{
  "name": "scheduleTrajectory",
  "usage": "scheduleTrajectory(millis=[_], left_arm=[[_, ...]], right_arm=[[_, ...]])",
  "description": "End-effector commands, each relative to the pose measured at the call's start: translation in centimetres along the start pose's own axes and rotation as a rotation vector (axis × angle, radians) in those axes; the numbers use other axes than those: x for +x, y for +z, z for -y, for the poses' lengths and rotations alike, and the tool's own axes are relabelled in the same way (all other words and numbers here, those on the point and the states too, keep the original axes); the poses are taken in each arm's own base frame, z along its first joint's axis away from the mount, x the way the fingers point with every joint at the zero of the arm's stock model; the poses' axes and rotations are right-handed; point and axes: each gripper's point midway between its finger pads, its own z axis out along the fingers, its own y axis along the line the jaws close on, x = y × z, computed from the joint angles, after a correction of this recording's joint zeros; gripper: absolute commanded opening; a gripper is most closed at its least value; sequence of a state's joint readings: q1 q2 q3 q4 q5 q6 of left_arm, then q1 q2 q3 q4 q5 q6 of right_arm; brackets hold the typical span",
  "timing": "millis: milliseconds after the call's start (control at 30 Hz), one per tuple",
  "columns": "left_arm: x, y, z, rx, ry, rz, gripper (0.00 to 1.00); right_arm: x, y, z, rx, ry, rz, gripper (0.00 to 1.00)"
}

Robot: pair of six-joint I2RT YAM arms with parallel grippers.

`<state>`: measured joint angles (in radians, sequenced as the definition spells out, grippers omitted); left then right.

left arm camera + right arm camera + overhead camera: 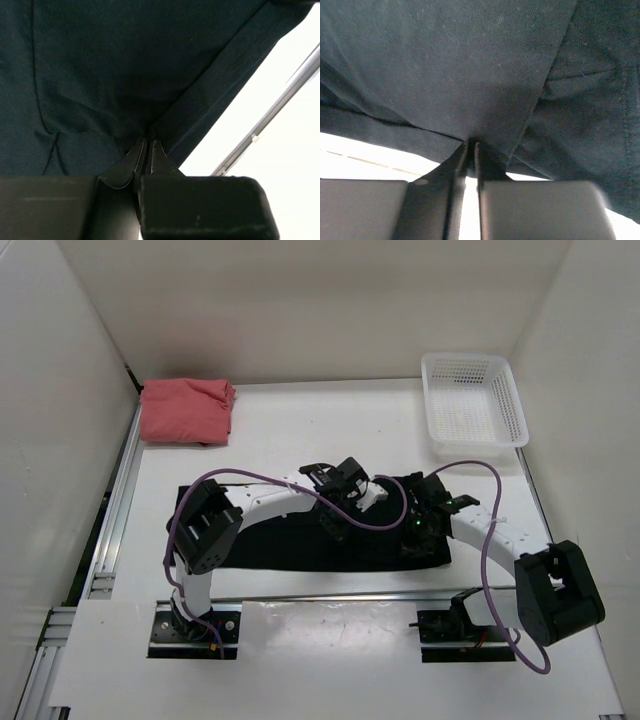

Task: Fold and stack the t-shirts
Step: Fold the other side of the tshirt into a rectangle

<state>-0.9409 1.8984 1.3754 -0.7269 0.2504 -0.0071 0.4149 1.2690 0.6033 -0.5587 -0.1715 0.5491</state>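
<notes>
Top external view: both arms bend inward toward frame centre, left gripper (336, 481) and right gripper (420, 514) each pinched tight on the black t-shirt (272, 546).

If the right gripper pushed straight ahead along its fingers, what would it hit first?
The black t-shirt: the right gripper has its fingertips at a fold of it, apparently pinching the cloth. What lies behind the cloth is hidden.
</notes>
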Motion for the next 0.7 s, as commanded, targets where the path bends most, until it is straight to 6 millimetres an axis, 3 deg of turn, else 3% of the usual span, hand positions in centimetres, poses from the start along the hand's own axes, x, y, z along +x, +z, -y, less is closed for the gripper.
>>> scheduleTrajectory(millis=[0, 200, 267, 367, 400, 467, 600, 667], left_arm=[[-0.2, -0.8, 0.2, 0.004, 0.013, 0.024, 0.1], [-0.5, -1.4, 0.0, -0.014, 0.017, 0.041, 0.1], [-2.1, -2.3, -0.7, -0.024, 0.004, 0.084, 0.1], [-3.8, -3.3, -2.4, -0.042, -0.027, 0.125, 0.1], [-3.9, -2.8, -3.0, -0.046, -0.039, 0.117, 0.1], [-5.2, -3.3, -4.5, -0.071, -0.059, 0.146, 0.1], [-5.8, -2.6, -7.2, -0.146, -0.091, 0.138, 0.1], [-6.0, -2.4, -8.2, -0.178, -0.101, 0.137, 0.1]], right_arm=[[-0.4, -0.5, -1.0, -0.046, 0.001, 0.025, 0.07], [-1.5, -2.1, -0.8, -0.012, -0.006, 0.097, 0.0], [-2.9, -2.9, -1.2, -0.014, -0.002, 0.145, 0.0], [-6.1, -3.3, -1.4, 0.013, -0.004, 0.183, 0.0], [-8.2, -4.0, -2.1, 0.001, -0.009, 0.221, 0.0], [-10.1, -2.9, -1.7, 0.047, -0.034, 0.206, 0.0], [-15.3, -2.6, -2.5, 0.056, -0.038, 0.246, 0.0], [-16.5, -1.7, -2.3, 0.065, -0.033, 0.237, 0.0]])
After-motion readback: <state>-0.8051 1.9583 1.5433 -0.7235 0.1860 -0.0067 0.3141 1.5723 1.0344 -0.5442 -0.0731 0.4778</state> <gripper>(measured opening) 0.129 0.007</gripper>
